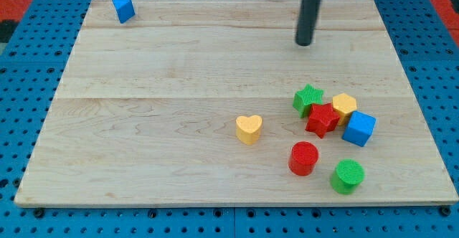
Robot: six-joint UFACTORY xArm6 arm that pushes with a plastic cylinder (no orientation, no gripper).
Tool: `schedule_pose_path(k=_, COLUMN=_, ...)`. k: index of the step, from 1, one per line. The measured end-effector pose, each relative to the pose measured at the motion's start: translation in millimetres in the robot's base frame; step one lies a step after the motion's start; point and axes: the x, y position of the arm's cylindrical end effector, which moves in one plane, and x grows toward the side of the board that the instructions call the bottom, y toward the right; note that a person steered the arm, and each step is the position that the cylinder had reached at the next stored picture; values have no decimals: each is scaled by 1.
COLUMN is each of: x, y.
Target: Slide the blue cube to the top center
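Blue cube [358, 129]: sitting at the desk's [143, 123] four o'clock, touching the red star [322, 119]. My tip [305, 44]: standing well apart at one o'clock; no gripper, so no state to tell. Step: approaching. Next: getting below the cube, pushing toward twelve.

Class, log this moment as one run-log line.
tip: top, right of center | blue cube: right cluster, untouched | small blue block: top-left corner

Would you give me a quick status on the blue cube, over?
My tip upper right, touching nothing. Blue cube lower right, against red star and yellow block.
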Motion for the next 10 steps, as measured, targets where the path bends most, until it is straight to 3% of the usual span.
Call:
schedule_pose_path(k=1, x=19, y=16)
schedule_pose_path(k=2, x=54, y=73)
schedule_pose_path(k=3, x=122, y=129)
schedule_pose_path(k=4, x=212, y=149)
schedule_pose_path(k=5, x=234, y=99)
schedule_pose_path(k=7, x=211, y=35)
schedule_pose_path(k=8, x=176, y=81)
schedule_pose_path(k=10, x=139, y=78)
